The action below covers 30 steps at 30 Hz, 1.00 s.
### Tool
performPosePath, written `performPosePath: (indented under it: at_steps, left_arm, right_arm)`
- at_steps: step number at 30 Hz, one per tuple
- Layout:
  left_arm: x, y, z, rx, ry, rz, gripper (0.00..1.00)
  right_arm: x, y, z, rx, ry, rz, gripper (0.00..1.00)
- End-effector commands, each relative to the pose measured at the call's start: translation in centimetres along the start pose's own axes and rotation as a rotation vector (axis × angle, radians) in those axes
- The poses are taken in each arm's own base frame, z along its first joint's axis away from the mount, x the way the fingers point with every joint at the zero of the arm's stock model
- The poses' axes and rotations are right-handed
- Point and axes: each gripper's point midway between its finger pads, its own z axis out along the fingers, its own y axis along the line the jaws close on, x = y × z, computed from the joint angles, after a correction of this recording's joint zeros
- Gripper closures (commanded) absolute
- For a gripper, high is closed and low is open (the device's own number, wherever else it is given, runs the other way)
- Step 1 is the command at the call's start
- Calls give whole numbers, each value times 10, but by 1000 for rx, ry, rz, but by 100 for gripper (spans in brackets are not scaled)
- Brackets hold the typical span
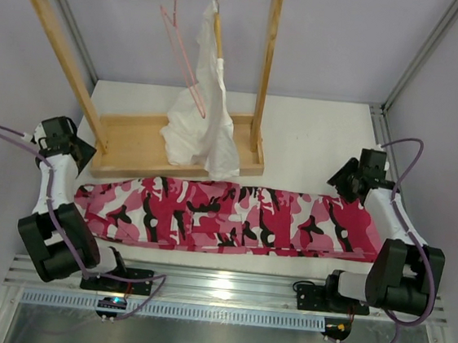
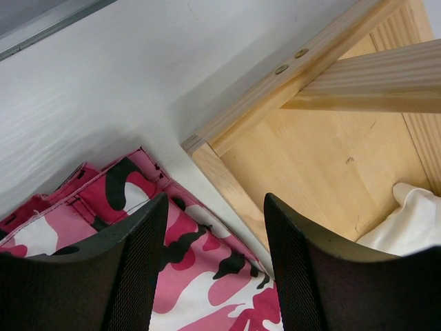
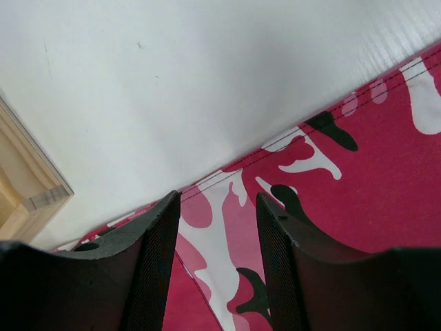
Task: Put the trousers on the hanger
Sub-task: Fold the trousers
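Trousers point(image 1: 232, 217): spread flat, lengthwise left to right across the near part of the table point(image 1: 314, 139), just in front of the wooden rack point(image 1: 178, 146).
Hanger point(image 1: 188, 73): hooked on the rack's top rail, left of the white garment point(image 1: 202, 111), well apart from the trousers.
Left gripper point(image 2: 215, 203): at the trousers' left end by the rack's corner, fingers spread, holding nothing.
Right gripper point(image 3: 218, 196): over the far edge at the trousers' right end, fingers apart, holding nothing.

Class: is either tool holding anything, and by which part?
Nothing is held. The left tool and the right tool both stand open over the trousers, which lie flat on the table.
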Motion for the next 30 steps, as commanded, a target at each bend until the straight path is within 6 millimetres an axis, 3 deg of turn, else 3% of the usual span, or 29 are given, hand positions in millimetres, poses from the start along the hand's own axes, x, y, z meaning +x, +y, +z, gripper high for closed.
performPosePath:
  at_steps: [1,10,15,19,21,24,25,27,30]
  left_arm:
    - [-11,-16,3,52,-44,38,41]
    - [-6,-27,26,61,25,91,41]
    - [-3,-23,22,21,51,103,42]
    - [-10,-20,-5,-35,-4,125,43]
    - [-7,-31,-23,22,-26,103,45]
    - [17,-46,-37,133,20,59,44]
    - [35,-44,-34,152,77,18,45]
    - [46,-43,-35,176,105,-14,46]
    - [63,-21,-30,93,132,-51,45]
  right_arm:
    - [-24,21,-16,-58,-61,-46,49]
    - [-34,31,-27,-90,-90,-56,49]
    - [-33,30,-24,-80,-82,-35,48]
    - [-38,-3,-23,136,-97,71,49]
    - [-40,-25,-27,249,-111,112,49]
    - [-48,-53,-37,346,-154,179,49]
    - [-44,-62,-37,365,-151,197,49]
    - [-48,-89,-42,418,-165,267,51]
    - [-48,-121,-49,469,-194,339,52]
